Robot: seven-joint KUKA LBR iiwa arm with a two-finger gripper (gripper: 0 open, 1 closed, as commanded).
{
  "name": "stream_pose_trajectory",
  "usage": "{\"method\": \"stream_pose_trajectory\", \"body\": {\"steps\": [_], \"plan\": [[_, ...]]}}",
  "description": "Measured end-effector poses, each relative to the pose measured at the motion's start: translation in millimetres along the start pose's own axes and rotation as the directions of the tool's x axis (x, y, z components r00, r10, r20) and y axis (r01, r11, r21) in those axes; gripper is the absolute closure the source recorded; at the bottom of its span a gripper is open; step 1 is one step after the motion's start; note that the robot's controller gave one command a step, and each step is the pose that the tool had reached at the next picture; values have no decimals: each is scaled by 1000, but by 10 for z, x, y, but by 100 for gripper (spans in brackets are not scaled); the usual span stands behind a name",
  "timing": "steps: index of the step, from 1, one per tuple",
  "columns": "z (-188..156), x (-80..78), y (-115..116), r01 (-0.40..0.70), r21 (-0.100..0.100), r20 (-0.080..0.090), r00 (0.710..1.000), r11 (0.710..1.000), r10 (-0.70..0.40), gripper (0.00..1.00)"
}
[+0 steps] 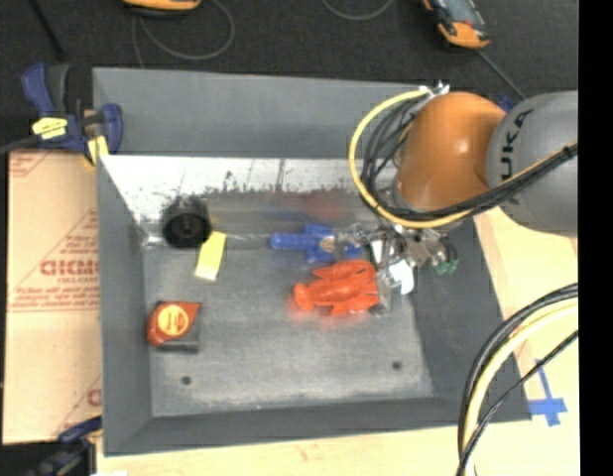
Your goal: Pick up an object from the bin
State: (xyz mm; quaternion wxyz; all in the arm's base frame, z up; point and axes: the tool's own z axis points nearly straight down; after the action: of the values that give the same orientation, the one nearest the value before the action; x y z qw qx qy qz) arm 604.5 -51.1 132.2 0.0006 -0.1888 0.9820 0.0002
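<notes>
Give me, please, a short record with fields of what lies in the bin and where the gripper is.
bin: grey metal
gripper: right of middle, at the orange toy's right end
orange toy: mid floor
blue toy: just behind the orange toy
black disc: back left corner
yellow block: right of the disc
tape measure: left side, nearer the front
</notes>
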Motion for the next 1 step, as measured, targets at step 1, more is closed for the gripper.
{"method": "stream_pose_trajectory", "body": {"steps": [1], "plan": [[195, 79, 80, 42, 3, 6, 999, 999, -42, 0]]}}
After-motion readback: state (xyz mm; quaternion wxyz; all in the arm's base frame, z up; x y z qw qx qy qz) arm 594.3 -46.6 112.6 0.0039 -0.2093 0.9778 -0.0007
